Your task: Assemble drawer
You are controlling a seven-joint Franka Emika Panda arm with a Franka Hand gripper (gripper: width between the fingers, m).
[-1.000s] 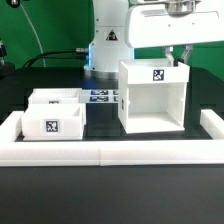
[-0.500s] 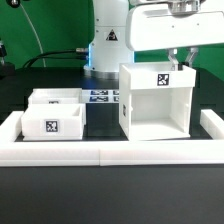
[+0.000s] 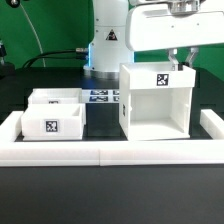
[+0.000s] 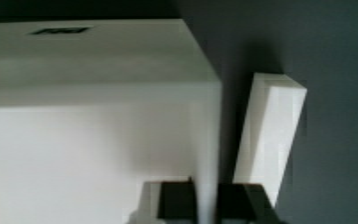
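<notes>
The tall open-fronted white housing (image 3: 140, 72) stands upright at the exterior view's right, with a tag on its top. My gripper (image 3: 178, 55) is at its back right top edge. In the wrist view the gripper (image 4: 211, 186) has one dark finger on each side of the housing's thin side wall (image 4: 213, 120) and is shut on it. The housing's top (image 4: 87, 60) fills most of that view. Two small open-top boxes stand at the exterior view's left, one in front (image 3: 52, 123) with its tag facing the camera, and one behind (image 3: 56, 97).
The low white border wall (image 3: 110, 152) runs along the front and up both sides; a stretch of it shows beside the housing in the wrist view (image 4: 277, 130). The marker board (image 3: 100, 97) lies between the boxes and the housing. The robot base (image 3: 108, 40) stands behind.
The housing shifted slightly toward the exterior view's right with my gripper on it a second ago. My gripper is still moving now.
</notes>
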